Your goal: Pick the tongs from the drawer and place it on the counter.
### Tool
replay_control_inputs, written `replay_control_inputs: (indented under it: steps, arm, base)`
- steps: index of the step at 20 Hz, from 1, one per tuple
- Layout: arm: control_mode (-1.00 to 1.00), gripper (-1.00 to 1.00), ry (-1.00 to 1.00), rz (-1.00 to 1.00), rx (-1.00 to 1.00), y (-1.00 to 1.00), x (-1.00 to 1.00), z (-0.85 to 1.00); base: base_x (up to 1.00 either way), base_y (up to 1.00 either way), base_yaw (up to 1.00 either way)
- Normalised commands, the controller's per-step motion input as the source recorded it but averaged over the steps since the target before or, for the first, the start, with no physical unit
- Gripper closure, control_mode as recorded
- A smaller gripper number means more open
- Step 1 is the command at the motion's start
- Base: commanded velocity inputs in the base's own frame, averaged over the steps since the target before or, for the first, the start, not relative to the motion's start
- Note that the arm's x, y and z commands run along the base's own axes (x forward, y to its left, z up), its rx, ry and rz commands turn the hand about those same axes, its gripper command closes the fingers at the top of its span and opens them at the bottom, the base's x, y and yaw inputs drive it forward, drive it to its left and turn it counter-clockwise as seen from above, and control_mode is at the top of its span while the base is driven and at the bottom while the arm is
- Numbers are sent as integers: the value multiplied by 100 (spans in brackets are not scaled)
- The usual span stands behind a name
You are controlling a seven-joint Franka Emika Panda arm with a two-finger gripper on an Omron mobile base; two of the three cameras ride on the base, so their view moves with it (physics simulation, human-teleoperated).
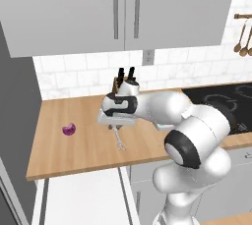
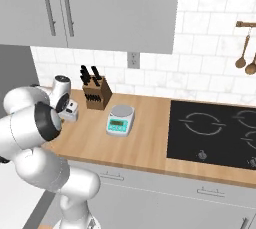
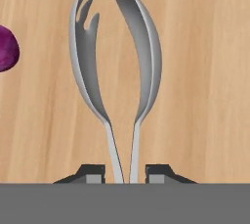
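The tongs (image 3: 119,71) — slim silver-grey, forked blade beside spoon blade — hang pinched in the end effector (image 3: 124,173) over the counter (image 3: 205,71).

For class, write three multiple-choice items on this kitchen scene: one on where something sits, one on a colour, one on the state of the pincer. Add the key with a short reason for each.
1. Where does the scale sit?
A. On the cooktop
B. On the counter, between the knife block and the cooktop
C. In the drawer

2. What colour is the small thing lying on the counter left of the tongs?
A. Purple
B. Green
C. Yellow

3. What is the pincer doing?
A. Open, nothing in it
B. Shut on a wooden spoon
C. Holding the tongs over the counter

Key: B, the right base view shows it on wood between the two; A, both the left base and hand views show purple; C, the hand view shows the tong stems between the fingertips.
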Motion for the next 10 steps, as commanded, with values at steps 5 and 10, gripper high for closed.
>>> replay_control_inputs:
  steps: [5,10]
  arm:
    - [-100,100,0,0,-6,0,36,-63]
    - [-100,-100,0,0,-6,0,31,-49]
  base:
    - [0,0,0]
    - [0,0,0]
